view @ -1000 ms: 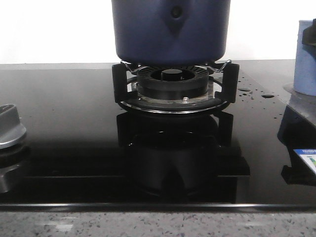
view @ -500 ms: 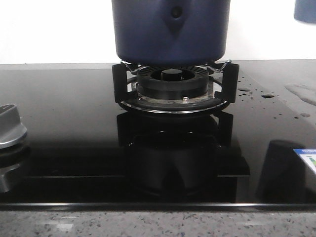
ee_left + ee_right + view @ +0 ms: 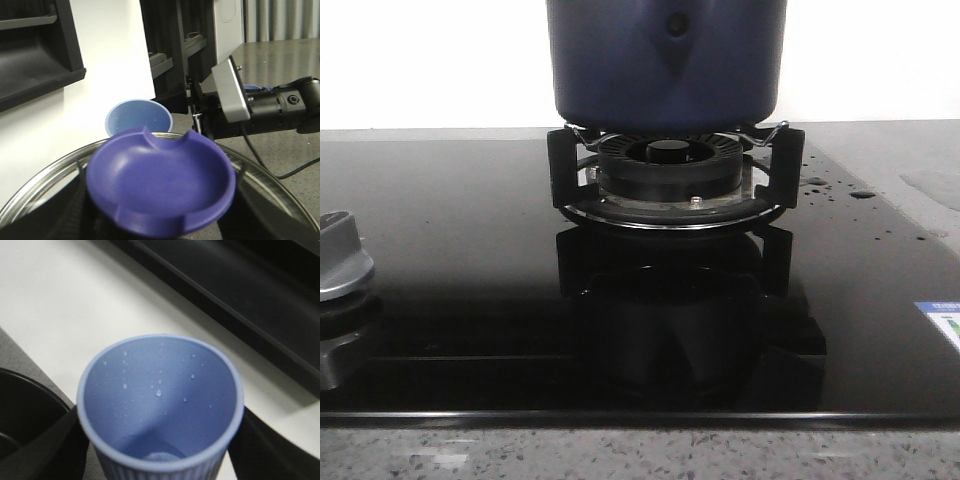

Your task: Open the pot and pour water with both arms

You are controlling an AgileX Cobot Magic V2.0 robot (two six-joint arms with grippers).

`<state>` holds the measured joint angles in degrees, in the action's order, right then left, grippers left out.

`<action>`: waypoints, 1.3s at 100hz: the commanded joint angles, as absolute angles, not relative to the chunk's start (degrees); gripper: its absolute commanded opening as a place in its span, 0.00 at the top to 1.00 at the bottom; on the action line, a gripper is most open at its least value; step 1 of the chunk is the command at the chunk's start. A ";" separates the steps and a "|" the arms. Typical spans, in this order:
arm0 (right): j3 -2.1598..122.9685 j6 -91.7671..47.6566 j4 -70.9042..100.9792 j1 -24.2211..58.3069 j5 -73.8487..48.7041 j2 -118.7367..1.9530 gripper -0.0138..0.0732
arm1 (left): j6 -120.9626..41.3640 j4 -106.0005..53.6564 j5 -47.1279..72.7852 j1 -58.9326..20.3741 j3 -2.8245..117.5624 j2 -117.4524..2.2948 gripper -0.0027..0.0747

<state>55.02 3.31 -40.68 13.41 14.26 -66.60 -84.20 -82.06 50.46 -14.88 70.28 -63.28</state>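
Navy pot [image 3: 665, 65] sits on burner [image 3: 670, 165], centre far. Right gripper's jaws closed around blue cup [image 3: 160, 405], upright, beside pot rim [image 3: 30, 405]. Left gripper's jaws hidden below lid knob [image 3: 160, 187]; grip cannot be judged. Right arm must tilt cup toward pot mouth.

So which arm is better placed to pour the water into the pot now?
The right arm, most likely. Its gripper holds the light blue cup, lifted up beside the open pot. The left arm is busy: the purple lid knob and glass lid fill its wrist view, apparently held.
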 commanded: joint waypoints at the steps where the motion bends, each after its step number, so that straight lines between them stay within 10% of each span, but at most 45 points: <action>1: 59.56 3.27 -44.75 14.91 16.87 -67.56 0.59 | -83.63 -87.25 48.01 -15.14 71.33 -60.97 0.67; 130: 75.06 2.04 -102.47 17.28 7.71 -80.24 0.59 | -83.63 -87.53 46.93 -15.14 71.12 -59.71 0.67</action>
